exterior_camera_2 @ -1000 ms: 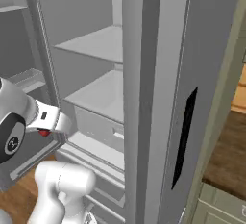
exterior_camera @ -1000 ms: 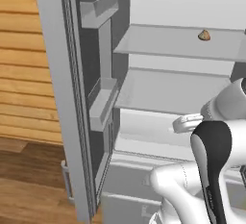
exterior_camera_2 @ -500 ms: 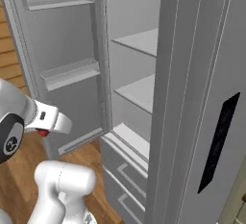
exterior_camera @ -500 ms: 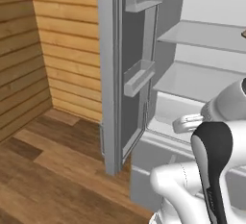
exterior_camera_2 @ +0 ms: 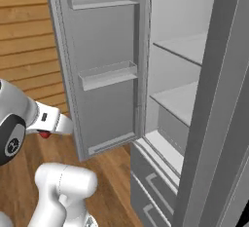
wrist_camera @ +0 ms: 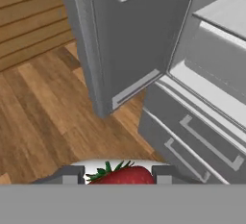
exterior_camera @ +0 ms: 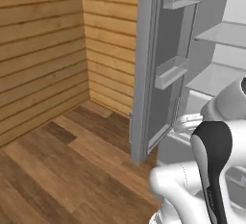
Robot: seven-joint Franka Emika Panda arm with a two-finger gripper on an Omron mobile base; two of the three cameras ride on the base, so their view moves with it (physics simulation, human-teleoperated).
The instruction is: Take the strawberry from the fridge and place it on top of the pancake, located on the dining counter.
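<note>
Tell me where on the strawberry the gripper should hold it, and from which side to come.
Across the red body, below the green leaves. In the hand view the strawberry already sits between the gripper fingertips, one on each flank, leaves pointing away from the hand. Its rounded sides suit that sideways pinch, probably.

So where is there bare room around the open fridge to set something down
Bare: the lower fridge shelf, bordered by the inner wall, and the wooden floor between the plank wall and the open door. The door bins are narrow. The gripper is shut on the strawberry.
</note>
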